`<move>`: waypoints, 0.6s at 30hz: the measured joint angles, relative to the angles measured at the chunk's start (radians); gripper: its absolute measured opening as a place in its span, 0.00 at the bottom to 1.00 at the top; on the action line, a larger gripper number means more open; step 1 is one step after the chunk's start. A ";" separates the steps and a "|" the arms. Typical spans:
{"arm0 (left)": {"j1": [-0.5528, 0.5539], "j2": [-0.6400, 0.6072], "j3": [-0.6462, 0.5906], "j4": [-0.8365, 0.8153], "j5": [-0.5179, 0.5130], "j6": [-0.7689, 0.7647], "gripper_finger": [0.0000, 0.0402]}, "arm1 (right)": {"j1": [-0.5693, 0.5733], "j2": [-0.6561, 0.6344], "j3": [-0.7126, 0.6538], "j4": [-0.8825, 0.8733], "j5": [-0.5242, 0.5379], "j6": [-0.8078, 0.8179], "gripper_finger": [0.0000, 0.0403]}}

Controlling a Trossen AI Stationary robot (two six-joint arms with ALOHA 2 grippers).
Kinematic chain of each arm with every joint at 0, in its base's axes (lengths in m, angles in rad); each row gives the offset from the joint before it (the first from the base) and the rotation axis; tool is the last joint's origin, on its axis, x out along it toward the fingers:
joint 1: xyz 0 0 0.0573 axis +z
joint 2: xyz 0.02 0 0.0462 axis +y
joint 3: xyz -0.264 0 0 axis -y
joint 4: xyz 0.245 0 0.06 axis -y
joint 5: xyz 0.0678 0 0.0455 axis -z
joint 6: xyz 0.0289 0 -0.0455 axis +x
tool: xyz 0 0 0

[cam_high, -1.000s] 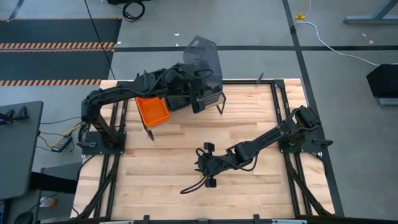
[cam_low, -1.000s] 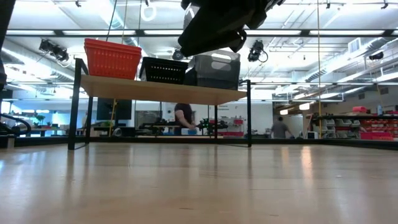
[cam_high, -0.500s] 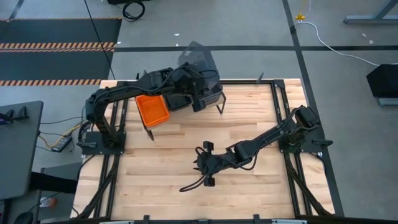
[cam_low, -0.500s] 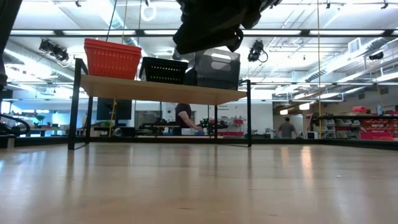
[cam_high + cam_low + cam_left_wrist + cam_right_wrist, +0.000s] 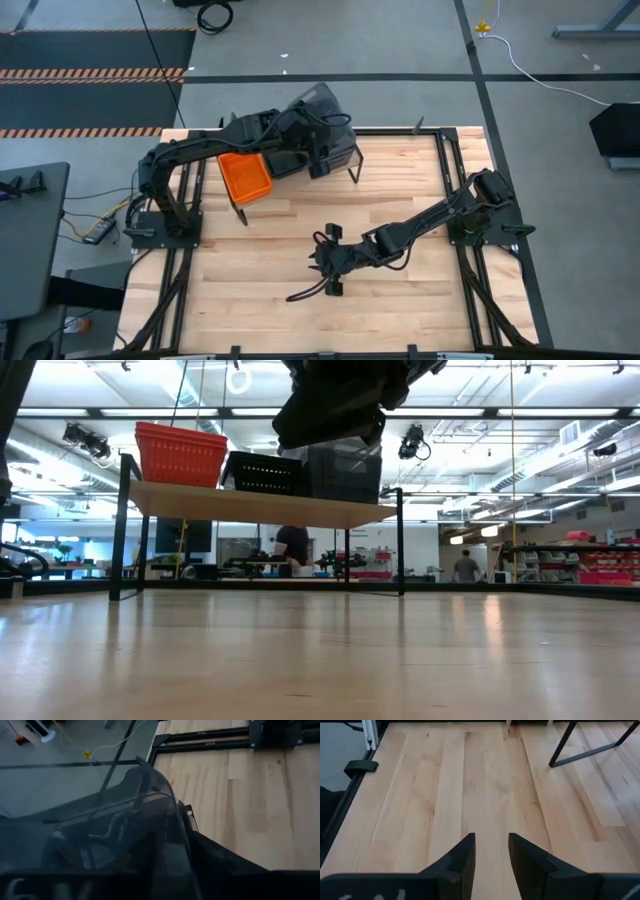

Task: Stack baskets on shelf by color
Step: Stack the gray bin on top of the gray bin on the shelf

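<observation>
The shelf [image 5: 260, 505] stands at the table's far left-centre. On it from left to right are orange baskets [image 5: 180, 452], black baskets [image 5: 262, 472] and grey baskets [image 5: 345, 470]. In the high view the top grey basket [image 5: 325, 110] sits tilted, reaching past the shelf's far edge. My left gripper [image 5: 318, 150] is right over the grey baskets, and a grey basket's wall [image 5: 125, 835] fills its wrist view. My right gripper [image 5: 491, 850] hovers open over bare tabletop at mid-table [image 5: 320, 265], holding nothing.
The shelf's black legs [image 5: 585, 750] stand on the slatted tabletop [image 5: 270, 300]. A black frame rail [image 5: 455, 190] runs along the table's sides. People move in the room beyond the table [image 5: 292, 550].
The top grey basket, which stood tipped up high beyond the shelf's far edge, has come down and lies lower on the grey stack. My left gripper has sunk a little with it, toward the shelf.
</observation>
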 joint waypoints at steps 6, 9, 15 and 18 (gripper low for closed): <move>-0.001 -0.050 0.001 0.001 -0.010 0.046 0.36 | -0.001 0.000 0.000 0.001 0.001 -0.029 0.31; -0.001 -0.077 0.001 -0.002 -0.012 0.050 0.36 | -0.008 0.000 0.000 0.001 0.000 -0.043 0.31; -0.008 -0.167 0.001 -0.025 -0.013 0.053 0.36 | -0.028 0.000 0.000 -0.008 0.001 -0.067 0.31; -0.023 -0.220 0.001 -0.044 -0.014 0.042 0.36 | -0.039 0.000 0.000 -0.021 0.001 -0.072 0.31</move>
